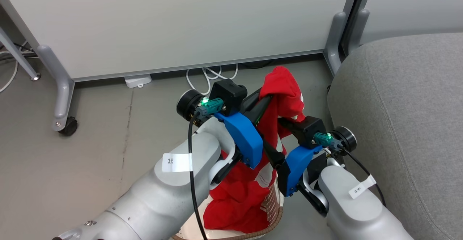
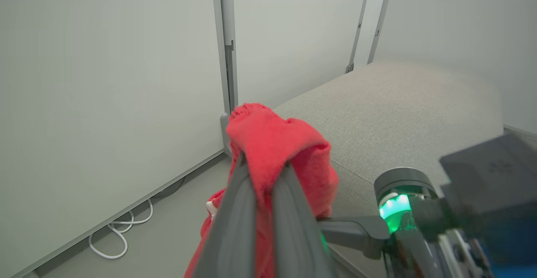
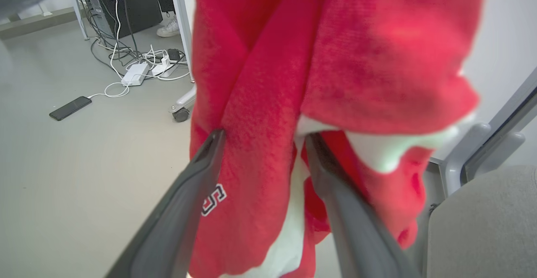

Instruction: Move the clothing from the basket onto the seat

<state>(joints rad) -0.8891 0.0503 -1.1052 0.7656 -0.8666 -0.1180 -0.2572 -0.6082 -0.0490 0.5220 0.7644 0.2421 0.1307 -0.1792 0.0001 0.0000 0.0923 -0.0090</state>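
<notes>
Above the basket (image 1: pixel 273 218), the left gripper's fingers (image 2: pixel 235 211) pinch red clothing (image 3: pixel 268 102) lettered "S"; forearm tags read "3".

Head camera looks down from above; both wrist cameras sit close behind the clothing (image 1: pixel 285 88), sharing the seat (image 2: pixel 398 110).

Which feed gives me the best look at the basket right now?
Head view: the basket sits at the bottom edge, its perforated wall and woven rim visible beneath the red clothing and between both arms. I can't make it out in either wrist view; they show red cloth, floor and grey seat.
</notes>
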